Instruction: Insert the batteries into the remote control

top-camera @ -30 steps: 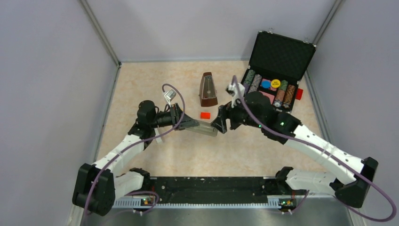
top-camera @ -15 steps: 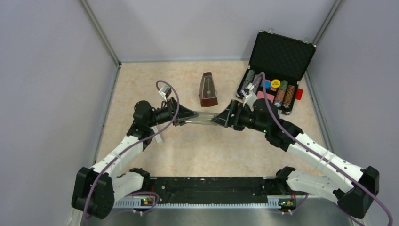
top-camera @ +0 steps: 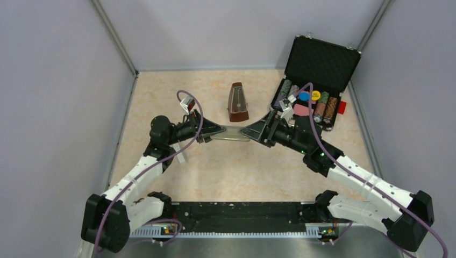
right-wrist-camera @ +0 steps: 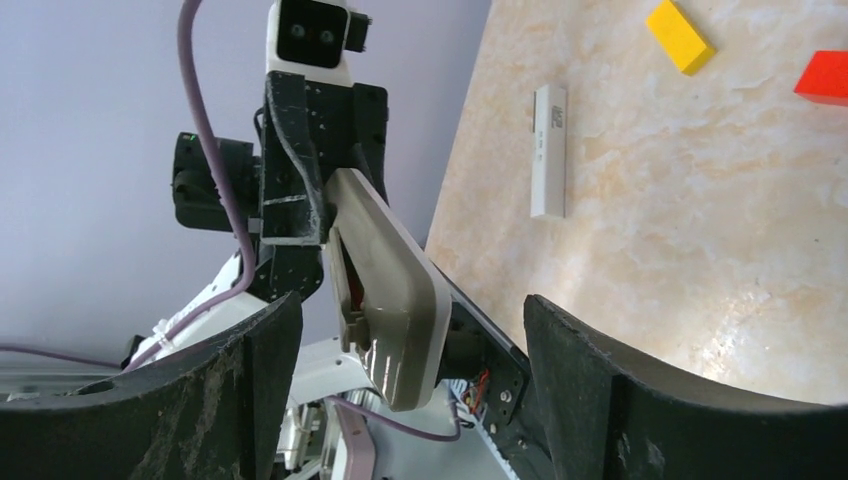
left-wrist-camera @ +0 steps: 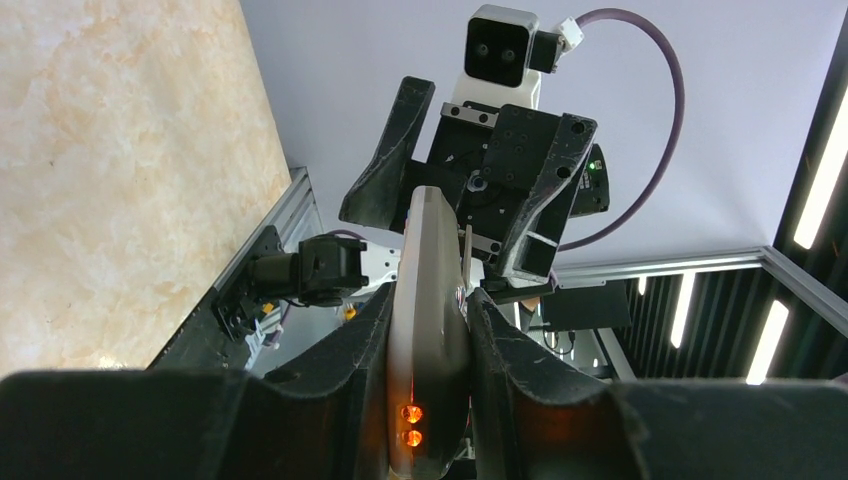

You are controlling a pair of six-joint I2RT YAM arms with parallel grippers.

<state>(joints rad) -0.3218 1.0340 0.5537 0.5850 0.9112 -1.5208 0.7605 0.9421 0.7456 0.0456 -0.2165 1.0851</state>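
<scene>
The remote control (top-camera: pixel 230 135) hangs in the air over the middle of the table (top-camera: pixel 177 91), lying roughly level between the two arms. The left gripper (top-camera: pixel 214 132) clamps one end, its fingers (left-wrist-camera: pixel 500 345) pressed on both flat faces (the left wrist view shows this plainly). The right gripper (top-camera: pixel 251 131) meets it end-on with its jaws spread wide. One jaw stands on each side of the free end, and as far as we can tell neither touches it.

A second ago the remote pointed down toward the table. Now it sits higher and level, the right arm has swung round to face it, and its jaws have widened a little. We read this as lining up a handover or a two-handed hold, not yet a grip. We find the batteries in no view, so loading has not begun. On the table beyond lie a white bar (right-wrist-camera: pixel 549 150), a yellow block (right-wrist-camera: pixel 680 36) and a red-orange block (right-wrist-camera: pixel 826 77).
</scene>
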